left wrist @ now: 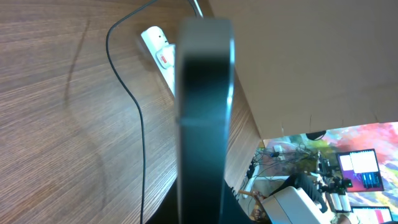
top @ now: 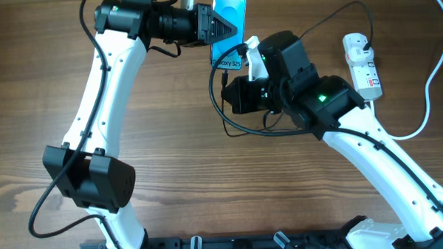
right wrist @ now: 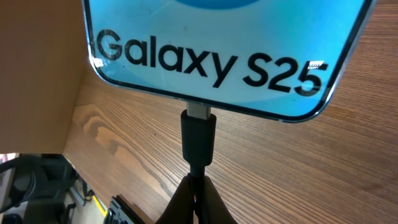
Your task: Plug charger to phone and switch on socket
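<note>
The phone (top: pixel 229 24) has a light blue screen with black text; my left gripper (top: pixel 217 27) is shut on it and holds it tilted above the table. In the left wrist view the phone (left wrist: pixel 205 112) shows edge-on between the fingers. In the right wrist view the phone (right wrist: pixel 217 50) fills the top, and the charger's black connector (right wrist: pixel 198 134) meets its bottom edge. My right gripper (right wrist: pixel 199 190) is shut on the charger cable just behind the connector. The black cable (top: pixel 233 128) loops over the table toward the white socket (top: pixel 362 66) at the right.
The socket's thick white cord (top: pixel 434 73) curves off along the right edge. The socket also shows in the left wrist view (left wrist: pixel 160 56) with the black cable (left wrist: pixel 140 118) running past it. A black rail (top: pixel 233 246) lines the front table edge.
</note>
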